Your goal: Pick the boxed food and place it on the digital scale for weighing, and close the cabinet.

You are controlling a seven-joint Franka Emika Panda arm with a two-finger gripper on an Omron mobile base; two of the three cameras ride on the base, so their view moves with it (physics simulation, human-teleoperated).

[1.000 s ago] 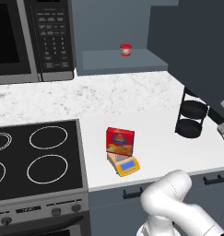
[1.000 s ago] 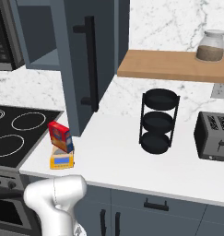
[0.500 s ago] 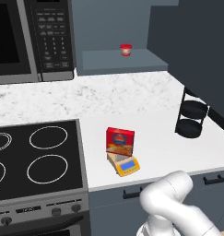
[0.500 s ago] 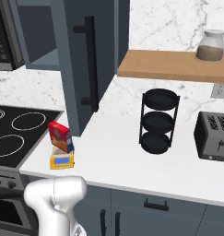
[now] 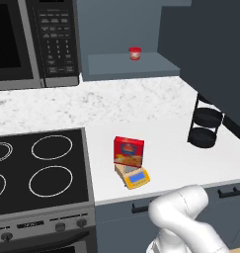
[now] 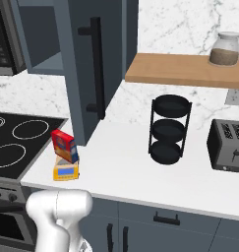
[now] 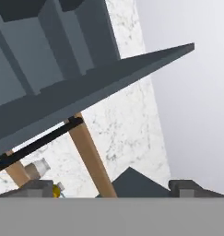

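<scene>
The boxed food [image 5: 129, 150] [image 6: 64, 145], red-fronted with blue sides, stands upright on the yellow digital scale [image 5: 135, 178] [image 6: 66, 172] near the counter's front edge, beside the stove. The slate-blue cabinet door [image 6: 84, 74] hangs open over the counter, its black bar handle [image 6: 96, 64] facing right. This door [image 5: 210, 54] fills the upper right of the left base view. In the hand view my gripper [image 7: 111, 188] is open, its fingertips [image 7: 37, 188] wide apart and holding nothing, below the door [image 7: 85, 87] seen edge-on with its handle [image 7: 39, 144].
A black three-tier rack [image 5: 205, 123] [image 6: 167, 129] stands on the white counter [image 6: 126, 167]. A toaster [image 6: 229, 145] sits to its right. A wooden shelf [image 6: 185, 71] carries a jar [image 6: 224, 48]. Microwave [image 5: 37, 42] and stove [image 5: 37, 173] are on the left. A small red cup [image 5: 135, 53] sits inside the cabinet.
One second ago my hand showed at the right edge of the left base view by the rack; it has since left that view. Box, scale and door have not moved.
</scene>
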